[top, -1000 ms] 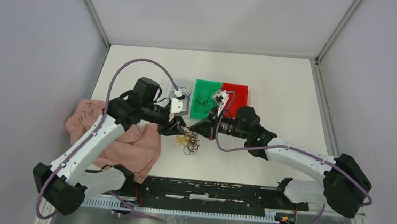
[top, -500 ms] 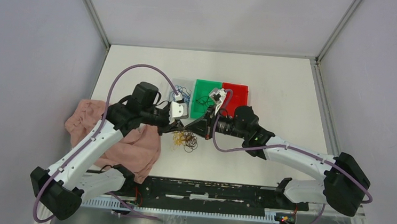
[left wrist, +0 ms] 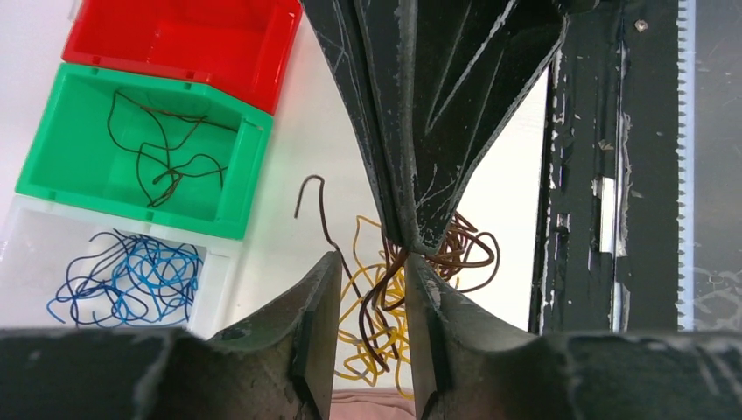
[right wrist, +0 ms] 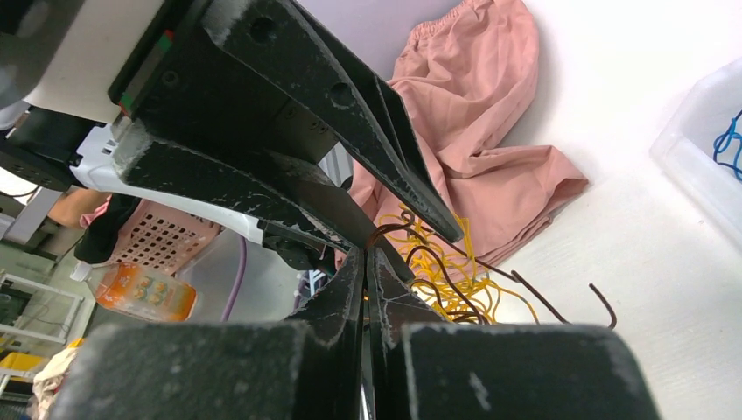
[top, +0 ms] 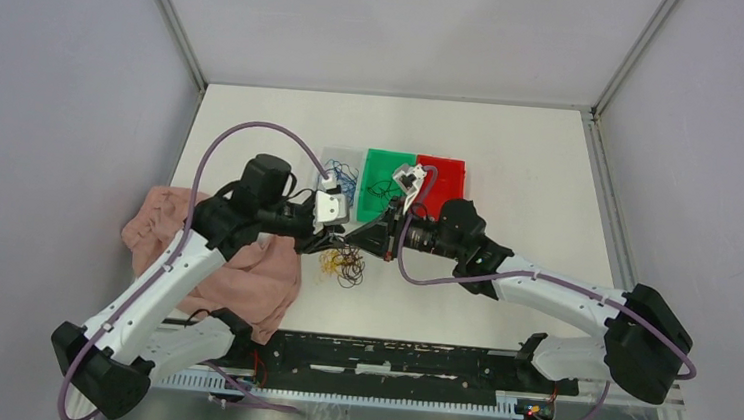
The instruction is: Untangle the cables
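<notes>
Yellow-orange and dark brown cables (top: 344,265) lie in a loose, looped tangle near the middle of the white table (top: 511,181), right under the two grippers' tips. The right gripper (right wrist: 366,254), reaching in from 3 o'clock, is pinched together on a dark brown strand. The left gripper (left wrist: 372,262), coming from 9 o'clock, stands slightly apart, with brown strands running through the gap. At 12 o'clock of the tangle, three bins sit in a row: a clear bin (left wrist: 219,271) holding blue wires (left wrist: 140,276), a green bin (left wrist: 79,166) holding dark wires (left wrist: 164,179), and a red bin (left wrist: 201,39). A pink cloth (top: 252,276) lies at 8 o'clock. Pale grey walls (top: 56,95) enclose the table.
</notes>
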Robot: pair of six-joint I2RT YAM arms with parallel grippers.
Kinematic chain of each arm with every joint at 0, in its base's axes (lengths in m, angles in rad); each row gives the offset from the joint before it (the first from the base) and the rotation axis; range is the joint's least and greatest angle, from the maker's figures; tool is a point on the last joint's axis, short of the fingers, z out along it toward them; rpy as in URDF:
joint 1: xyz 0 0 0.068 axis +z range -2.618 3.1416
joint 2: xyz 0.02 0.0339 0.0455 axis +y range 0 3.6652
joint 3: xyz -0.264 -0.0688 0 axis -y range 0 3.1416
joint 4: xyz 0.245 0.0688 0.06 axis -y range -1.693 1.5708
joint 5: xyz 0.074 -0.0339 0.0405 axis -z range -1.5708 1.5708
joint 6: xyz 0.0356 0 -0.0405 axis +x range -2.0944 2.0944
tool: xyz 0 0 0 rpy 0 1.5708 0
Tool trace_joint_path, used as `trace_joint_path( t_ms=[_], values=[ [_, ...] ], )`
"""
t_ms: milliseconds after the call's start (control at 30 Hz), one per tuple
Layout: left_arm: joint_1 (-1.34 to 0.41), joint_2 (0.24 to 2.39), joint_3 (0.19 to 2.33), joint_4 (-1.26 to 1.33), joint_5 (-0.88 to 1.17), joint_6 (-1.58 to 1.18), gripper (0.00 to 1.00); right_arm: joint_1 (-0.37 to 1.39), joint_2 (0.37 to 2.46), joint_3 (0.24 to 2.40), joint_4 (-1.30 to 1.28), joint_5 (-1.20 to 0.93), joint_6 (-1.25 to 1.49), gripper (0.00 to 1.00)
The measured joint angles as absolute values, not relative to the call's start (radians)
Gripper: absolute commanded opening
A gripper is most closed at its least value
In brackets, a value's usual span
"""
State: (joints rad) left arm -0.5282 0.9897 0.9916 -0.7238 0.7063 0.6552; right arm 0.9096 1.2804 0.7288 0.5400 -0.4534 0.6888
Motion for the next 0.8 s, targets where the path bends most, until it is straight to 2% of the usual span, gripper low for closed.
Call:
trace_joint_path(
  t_ms=[133, 233, 300, 400, 567, 800],
  values=[
    [-0.528, 0.953, 0.97, -0.666, 0.706, 0.647, 0.3, 0.91, 1.288, 0.729, 0.559, -0.455, 0.705, 0.07],
    [-0.531, 0.894, 0.915, -0.593, 0.688, 0.633, 0.2, 0.909, 1.29, 0.729, 0.576, -0.454, 0.72, 0.2],
    [-0.535, 0.859, 0.879, -0.55, 0.673, 0.619, 0.11, 0.909, 1.29, 0.729, 0.589, -0.453, 0.735, 0.32],
    [-0.536, 0.829, 0.848, -0.494, 0.646, 0.601, 0.05, 0.91, 1.293, 0.719, 0.633, -0.452, 0.764, 0.41],
    [-0.536, 0.817, 0.842, -0.444, 0.631, 0.58, 0.03, 0.909, 1.319, 0.672, 0.731, -0.452, 0.818, 0.5],
    [-0.536, 0.816, 0.842, -0.427, 0.638, 0.543, 0.03, 0.885, 1.32, 0.583, 0.823, -0.452, 0.877, 0.54]
  ],
)
